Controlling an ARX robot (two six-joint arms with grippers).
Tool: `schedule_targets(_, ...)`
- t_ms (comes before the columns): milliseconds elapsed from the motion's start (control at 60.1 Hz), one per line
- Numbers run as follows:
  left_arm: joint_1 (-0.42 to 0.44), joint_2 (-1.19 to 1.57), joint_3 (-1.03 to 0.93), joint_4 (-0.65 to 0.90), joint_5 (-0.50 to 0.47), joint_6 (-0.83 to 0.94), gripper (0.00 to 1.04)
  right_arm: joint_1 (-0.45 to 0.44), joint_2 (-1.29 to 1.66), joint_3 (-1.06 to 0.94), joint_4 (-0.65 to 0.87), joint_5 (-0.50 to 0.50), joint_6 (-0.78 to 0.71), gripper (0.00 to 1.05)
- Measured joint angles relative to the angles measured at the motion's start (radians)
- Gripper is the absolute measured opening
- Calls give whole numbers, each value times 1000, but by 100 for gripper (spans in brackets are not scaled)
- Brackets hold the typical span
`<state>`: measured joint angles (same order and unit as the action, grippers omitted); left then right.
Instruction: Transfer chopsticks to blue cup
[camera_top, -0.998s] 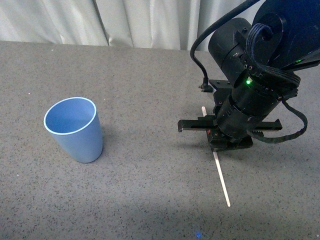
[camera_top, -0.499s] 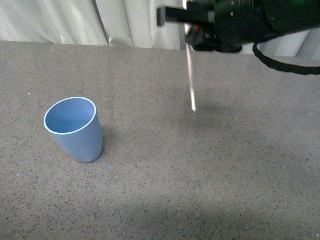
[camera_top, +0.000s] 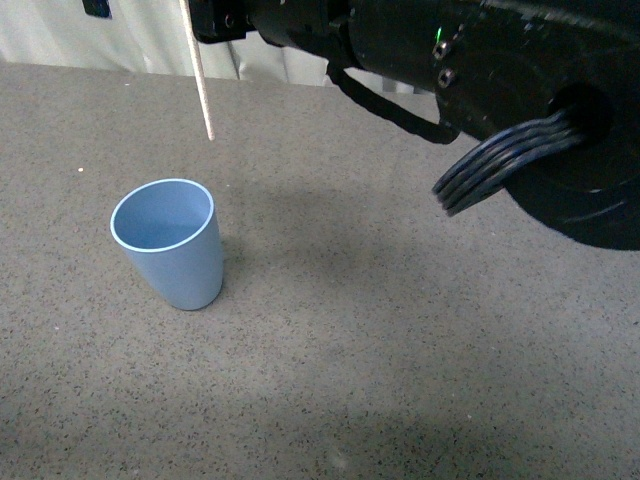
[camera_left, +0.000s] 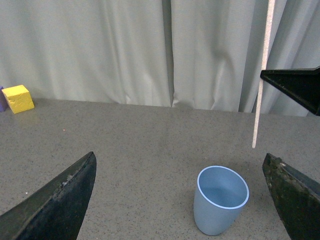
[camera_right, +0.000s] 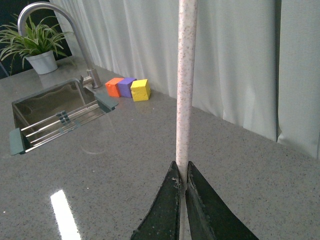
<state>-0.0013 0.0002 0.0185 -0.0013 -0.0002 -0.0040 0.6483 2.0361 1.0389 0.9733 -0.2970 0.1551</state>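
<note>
The blue cup (camera_top: 172, 241) stands upright and empty on the grey counter at the left of the front view; it also shows in the left wrist view (camera_left: 220, 200). The chopsticks (camera_top: 200, 72), one cream-white stick, hang near-vertical in the air, the lower tip above and slightly behind the cup's rim. My right gripper (camera_right: 183, 181) is shut on the chopsticks (camera_right: 185, 85); its black arm (camera_top: 480, 70) reaches across the top of the front view. My left gripper (camera_left: 182, 200) is open, the cup beyond and below its wide fingers, the chopsticks (camera_left: 262, 75) hanging beyond it.
Grey curtains (camera_top: 60, 40) close off the back of the counter. The right wrist view shows a sink (camera_right: 55, 112) with a tap, a potted plant (camera_right: 35, 47), and orange, purple and yellow blocks (camera_right: 129, 88). A yellow block (camera_left: 18, 98) sits far left in the left wrist view.
My right gripper lifted the chopsticks off the counter, turned them upright and carried them left to above the cup. The camera view shifted slightly.
</note>
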Motion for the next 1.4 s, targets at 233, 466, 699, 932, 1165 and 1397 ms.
schedule_targets(233, 0, 0, 0, 0, 0, 0, 98, 35, 82, 28, 28, -56, 34, 1)
schedule_targets(466, 0, 0, 0, 0, 0, 0, 98, 59, 143, 28, 31, -61, 51, 1)
schedule_targets(699, 0, 0, 0, 0, 0, 0, 98, 63, 184, 28, 3, -71, 58, 1)
schedule_targets(932, 0, 0, 0, 0, 0, 0, 98, 63, 184, 28, -8, -73, 60, 13)
schedule_targets(1165, 0, 0, 0, 0, 0, 0, 98, 62, 184, 28, -6, -80, 62, 54)
schedule_targets(1397, 0, 0, 0, 0, 0, 0, 98, 62, 184, 28, 8, -82, 58, 97)
